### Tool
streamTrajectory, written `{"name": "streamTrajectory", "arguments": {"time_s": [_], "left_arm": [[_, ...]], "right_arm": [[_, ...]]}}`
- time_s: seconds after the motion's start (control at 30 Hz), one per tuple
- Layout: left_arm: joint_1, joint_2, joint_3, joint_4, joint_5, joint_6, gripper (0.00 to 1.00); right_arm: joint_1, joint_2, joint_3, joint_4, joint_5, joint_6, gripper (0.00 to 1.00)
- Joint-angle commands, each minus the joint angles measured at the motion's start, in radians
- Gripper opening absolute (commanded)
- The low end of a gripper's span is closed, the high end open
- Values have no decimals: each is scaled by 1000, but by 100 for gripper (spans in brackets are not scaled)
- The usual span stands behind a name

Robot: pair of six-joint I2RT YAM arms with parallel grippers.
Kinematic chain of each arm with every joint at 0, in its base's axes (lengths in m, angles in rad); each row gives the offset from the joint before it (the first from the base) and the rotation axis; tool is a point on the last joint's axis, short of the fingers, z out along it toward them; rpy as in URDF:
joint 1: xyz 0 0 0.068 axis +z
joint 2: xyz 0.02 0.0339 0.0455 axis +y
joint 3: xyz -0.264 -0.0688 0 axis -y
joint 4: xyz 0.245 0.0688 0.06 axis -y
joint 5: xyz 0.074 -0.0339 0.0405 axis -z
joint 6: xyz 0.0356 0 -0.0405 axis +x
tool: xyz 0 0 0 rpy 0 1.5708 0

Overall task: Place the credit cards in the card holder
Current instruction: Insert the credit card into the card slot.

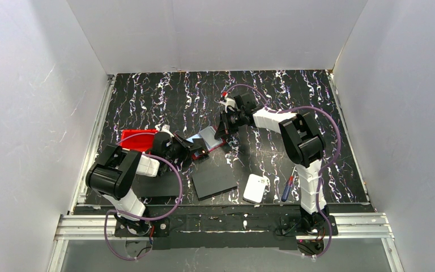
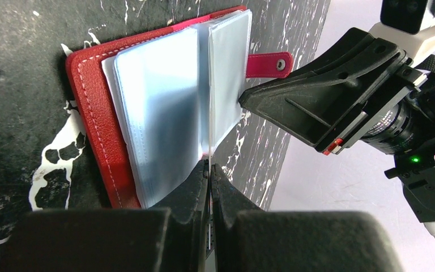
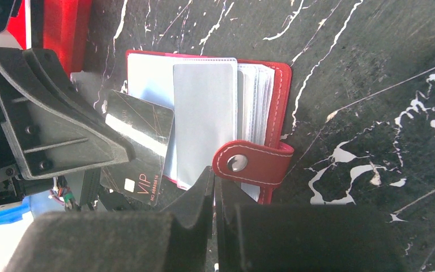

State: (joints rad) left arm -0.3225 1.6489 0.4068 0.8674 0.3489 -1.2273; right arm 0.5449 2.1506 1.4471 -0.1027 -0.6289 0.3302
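The dark red card holder (image 1: 207,141) lies open mid-table, its clear sleeves (image 2: 158,107) fanned out and its strap with a pale stud (image 3: 243,163) loose. My left gripper (image 2: 210,165) is shut on a thin sheet seen edge-on. From the right wrist view this is a black credit card (image 3: 141,170) marked VIP, held in the left gripper (image 3: 131,150) and overlapping the holder's left edge. My right gripper (image 3: 213,173) is shut on the lower edge of a pale grey sleeve (image 3: 204,113), lifting it off the stack. Both grippers meet at the holder (image 1: 191,148) (image 1: 225,133).
A bright red bin (image 1: 137,137) stands just left of the left gripper. Two black flat sheets (image 1: 214,180) (image 1: 158,184) lie in front of the holder. A white rounded pad (image 1: 256,188) and a red-and-blue tool (image 1: 286,188) lie near the right arm's base. White walls enclose the table.
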Motion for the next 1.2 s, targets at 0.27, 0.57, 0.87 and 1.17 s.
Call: {"name": "streamTrajectory", "arguments": {"time_s": [0.27, 0.57, 0.87, 1.17], "left_arm": [[5, 23, 18, 27, 2, 9, 0], [4, 36, 33, 44, -4, 18, 0], [3, 47, 49, 56, 1, 67, 0], [4, 85, 58, 67, 27, 108, 0]], "right_arm": [[13, 35, 13, -20, 18, -22, 9], [16, 41, 16, -23, 17, -23, 9], [20, 49, 18, -24, 17, -25, 9], [20, 52, 22, -35, 26, -27, 8]]}}
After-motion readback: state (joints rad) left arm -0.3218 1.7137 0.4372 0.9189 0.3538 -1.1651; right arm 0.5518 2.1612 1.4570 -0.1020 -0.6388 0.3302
